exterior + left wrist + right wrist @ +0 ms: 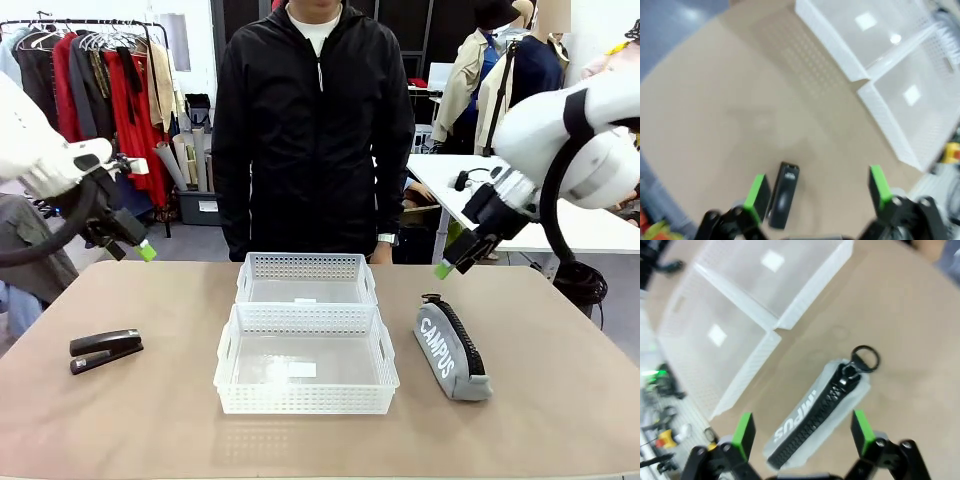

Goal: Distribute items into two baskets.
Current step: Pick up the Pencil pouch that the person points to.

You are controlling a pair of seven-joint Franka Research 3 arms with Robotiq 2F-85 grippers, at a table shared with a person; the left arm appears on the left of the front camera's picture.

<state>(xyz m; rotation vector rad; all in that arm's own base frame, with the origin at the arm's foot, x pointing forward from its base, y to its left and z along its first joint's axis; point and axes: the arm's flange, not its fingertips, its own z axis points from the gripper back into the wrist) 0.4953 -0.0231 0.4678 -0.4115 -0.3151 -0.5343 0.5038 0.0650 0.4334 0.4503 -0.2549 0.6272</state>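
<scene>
White casing and black fingers: the left arm (30, 150) comes in bent from its own side, wrist tipped downward, held well above the table (150, 420). The left jaws are spread wide, their green pads (757, 192) far apart and pinching nothing. Below them, in the left wrist view, the black stapler (784, 195) lies flat on the table inside the gap, just beside one pad and well apart from the other, untouched. Beyond the jaws and off to one side run the lattice walls of the baskets.

The right arm (590, 140) curls in from the opposite side, its wrist angled down and inward, also clear of the table. The right jaws stand wide apart too, gripping nothing. The grey pouch (815, 412) lies on the table beneath them, between the lines of the two pads, its length running away from the jaws, zip upward, part of the white lettering readable. The ring of its black strap (865, 356) sits at the end farther from the jaws.

Between the two sets of jaws, mid-table, the nearer basket (305, 400) and the farther basket (305, 265) stand end to end, touching. A person (315, 130) in a black jacket stands at the far edge just behind them — arms hanging down.
</scene>
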